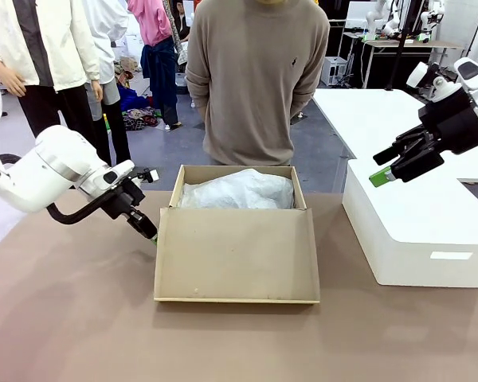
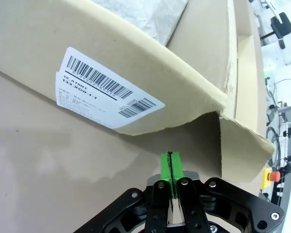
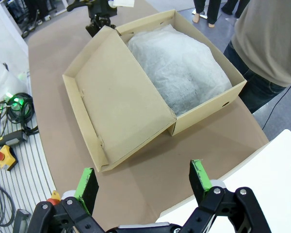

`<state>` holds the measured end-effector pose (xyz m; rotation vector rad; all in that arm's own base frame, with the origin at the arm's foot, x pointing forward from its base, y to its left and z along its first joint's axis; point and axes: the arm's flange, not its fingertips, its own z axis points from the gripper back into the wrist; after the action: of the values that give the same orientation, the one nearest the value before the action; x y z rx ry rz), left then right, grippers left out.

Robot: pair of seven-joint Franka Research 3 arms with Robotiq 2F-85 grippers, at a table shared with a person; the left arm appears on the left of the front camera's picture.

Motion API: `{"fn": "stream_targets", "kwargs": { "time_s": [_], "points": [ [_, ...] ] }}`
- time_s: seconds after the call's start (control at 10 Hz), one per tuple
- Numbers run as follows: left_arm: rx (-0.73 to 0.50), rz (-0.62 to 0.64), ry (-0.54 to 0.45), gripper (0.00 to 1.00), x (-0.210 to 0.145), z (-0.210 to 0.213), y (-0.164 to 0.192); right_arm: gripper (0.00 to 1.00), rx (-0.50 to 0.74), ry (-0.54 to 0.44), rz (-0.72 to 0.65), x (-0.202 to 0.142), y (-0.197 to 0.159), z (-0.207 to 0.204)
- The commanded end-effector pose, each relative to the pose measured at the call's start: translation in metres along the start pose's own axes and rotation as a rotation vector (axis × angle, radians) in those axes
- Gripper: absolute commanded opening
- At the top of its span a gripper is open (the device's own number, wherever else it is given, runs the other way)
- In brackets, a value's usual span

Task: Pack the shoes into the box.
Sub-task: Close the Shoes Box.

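The right end effector point(image 3: 143, 183) hangs above the brown surface point(image 3: 48, 63) with its green-padded fingers point(image 3: 200, 175) spread wide apart and nothing between them. Below it the tan cardboard box point(image 3: 203, 109) sits open, its flat lid point(image 3: 119, 104) folded out and lying just off the surface, still joined along one long edge. Crumpled white tissue paper point(image 3: 177, 68) fills the box. At the box's far end the left end effector point(image 3: 101, 20) sits close to the lid's corner. A person in a beige top point(image 3: 271, 36) stands beside the box's long side. A white box corner point(image 3: 262, 170) lies near the fingers.

The tan cardboard shoebox point(image 1: 237, 239) sits mid-counter point(image 1: 64, 318), crumpled white tissue paper point(image 1: 237, 191) in its far half, perhaps covering something; the white rounded plastic box point(image 1: 418, 231) lies right.
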<state>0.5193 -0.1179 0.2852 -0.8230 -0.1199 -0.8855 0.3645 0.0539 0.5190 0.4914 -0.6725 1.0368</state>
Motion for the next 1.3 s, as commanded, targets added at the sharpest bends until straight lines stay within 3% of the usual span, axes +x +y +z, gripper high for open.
{"fn": "stream_targets", "kwargs": {
  "time_s": [0.0,0.8,1.2],
  "points": [
    [-0.043,-0.015,-0.040,0.00,0.0030,-0.0058,0.0028,1.00,0.012,-0.041,0.019,0.0000,-0.0024,-0.0028],
    [-0.213,-0.029,-0.143,0.00,0.0057,-0.0073,0.0003,1.00,0.012,-0.041,0.019,0.0000,-0.0024,-0.0028],
    [-0.386,-0.035,-0.251,0.00,0.0037,-0.0078,0.0039,1.00,0.012,-0.041,0.019,0.0000,-0.0024,-0.0028]
  ]
}}
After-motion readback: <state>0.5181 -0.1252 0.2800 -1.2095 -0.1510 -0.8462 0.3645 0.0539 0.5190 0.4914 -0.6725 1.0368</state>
